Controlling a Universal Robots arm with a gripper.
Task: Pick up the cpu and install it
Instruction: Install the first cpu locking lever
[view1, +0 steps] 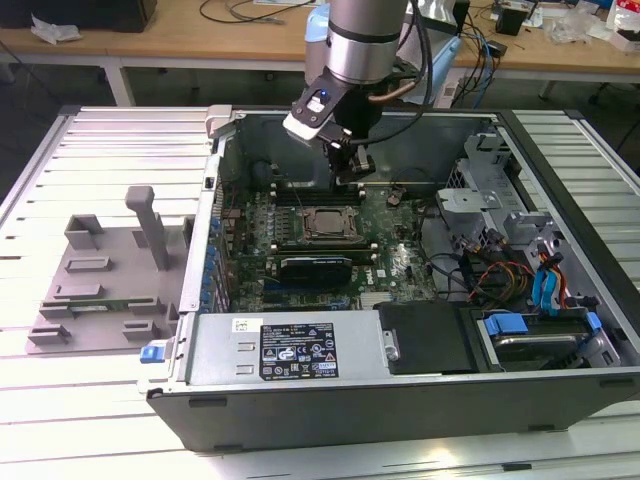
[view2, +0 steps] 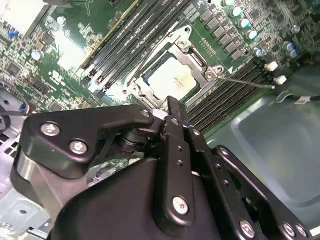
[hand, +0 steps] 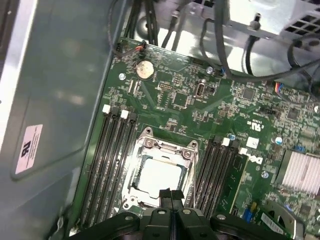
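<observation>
My claw (view1: 350, 176) hangs inside the open computer case (view1: 420, 405), low over the green motherboard (view1: 400, 262). It is closed on nothing: in the first wrist view the two black fingertips (hand: 165, 196) press flat together along a thin seam. The cpu (hand: 159, 175) lies in its socket with the silvery plate up and the metal socket frame (hand: 169, 146) around it. In both wrist views my tips sit at the edge of that frame, just beside the chip; I cannot tell whether they touch it.

The second wrist view shows a thin wire lever (view2: 247, 83) running out from a corner of the socket across the memory slots (view2: 227, 97). The first wrist view shows a round coin battery (hand: 145, 69) farther up the board and a ribbed heat sink (hand: 301, 172) off to one side.

The exterior view shows the wider scene. A long black expansion card (view1: 318, 268) lies just in front of the socket. A grey fixture (view1: 95, 285) sits on the slatted tabletop (view1: 100, 150), beside the case on the exterior view's left, well apart from my claw
</observation>
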